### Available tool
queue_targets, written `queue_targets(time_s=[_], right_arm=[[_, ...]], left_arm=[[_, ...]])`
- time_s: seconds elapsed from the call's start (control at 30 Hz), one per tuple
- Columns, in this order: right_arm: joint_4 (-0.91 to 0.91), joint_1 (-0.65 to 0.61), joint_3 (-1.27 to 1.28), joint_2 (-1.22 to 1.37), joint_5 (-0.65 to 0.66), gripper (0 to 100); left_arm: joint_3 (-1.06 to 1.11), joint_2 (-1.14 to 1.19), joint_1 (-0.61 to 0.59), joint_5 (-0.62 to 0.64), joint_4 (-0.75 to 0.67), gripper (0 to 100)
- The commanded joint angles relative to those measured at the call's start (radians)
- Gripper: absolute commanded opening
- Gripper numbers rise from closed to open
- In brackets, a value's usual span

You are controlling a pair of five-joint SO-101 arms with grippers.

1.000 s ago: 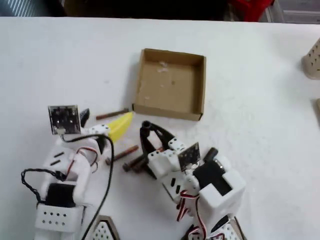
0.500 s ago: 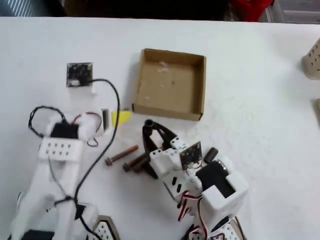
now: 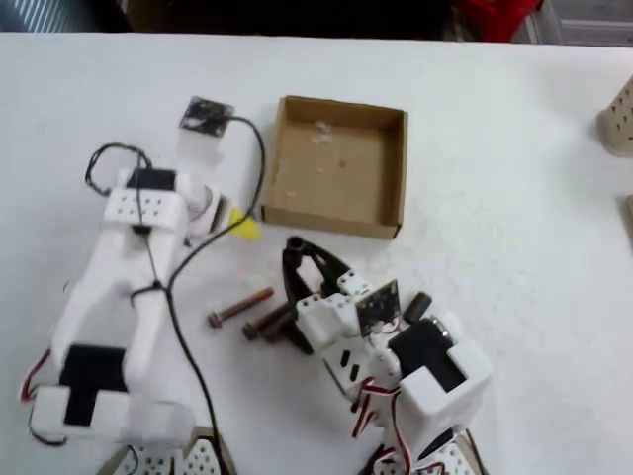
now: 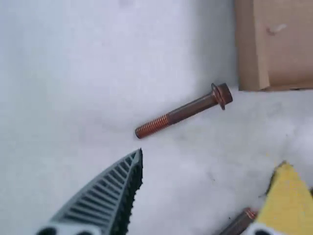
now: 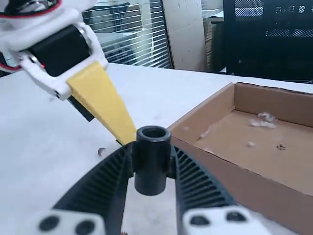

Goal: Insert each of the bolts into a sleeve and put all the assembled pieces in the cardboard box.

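My right gripper (image 3: 294, 255) stands shut on a black sleeve (image 5: 152, 159), held upright just in front of the cardboard box (image 3: 336, 163). The box (image 5: 254, 132) holds only a few scraps. My left gripper (image 4: 211, 157) hangs open above a copper bolt (image 4: 183, 111) that lies beside the box corner (image 4: 274, 44). Its grey finger (image 4: 107, 200) and yellow finger (image 4: 288, 200) stand wide apart, and the yellow finger (image 5: 100, 100) comes close to the sleeve. A second copper bolt (image 3: 240, 307) lies on the table nearer the arms, beside dark pieces (image 3: 269, 324).
The left arm (image 3: 119, 297) stretches across the left of the white table (image 3: 514, 198). The right arm's body (image 3: 415, 366) fills the near middle. A pale perforated object (image 3: 618, 119) stands at the far right edge.
The left arm has stretched out away from its base, and its gripper now points down over the bolt by the box. The right gripper has kept still with the sleeve.
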Motion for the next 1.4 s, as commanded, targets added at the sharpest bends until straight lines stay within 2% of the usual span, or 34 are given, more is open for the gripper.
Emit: queue_targets(time_s=[0.0, 0.07, 0.23, 0.5, 0.67, 0.77, 1.1, 1.2, 1.37], right_arm=[[0.001, 0.010, 0.002, -0.036, -0.009, 1.6], [0.001, 0.010, 0.002, -0.036, -0.009, 1.6], [0.001, 0.010, 0.002, -0.036, -0.009, 1.6], [0.001, 0.010, 0.000, -0.036, -0.009, 1.6], [0.001, 0.010, 0.000, -0.036, -0.009, 1.6], [0.001, 0.010, 0.000, -0.036, -0.009, 1.6], [0.001, 0.008, 0.000, -0.035, -0.009, 1.6], [0.001, 0.008, 0.000, -0.033, -0.009, 1.6], [0.001, 0.008, 0.000, -0.035, -0.009, 1.6]], left_arm=[[-0.212, 0.154, 0.051, -0.083, 0.005, 25], [-0.299, 0.242, 0.068, -0.133, 0.005, 21], [-0.494, 0.455, 0.087, -0.269, 0.037, 21], [-0.832, 0.714, 0.087, -0.497, 0.307, 21], [-0.980, 0.855, 0.085, -0.500, 0.331, 21], [-1.080, 0.906, 0.082, -0.505, 0.413, 21], [-1.246, 0.920, 0.064, -0.502, 0.552, 21], [-1.353, 0.920, 0.044, -0.496, 0.623, 25], [-1.493, 0.920, 0.022, -0.391, 0.732, 33]])
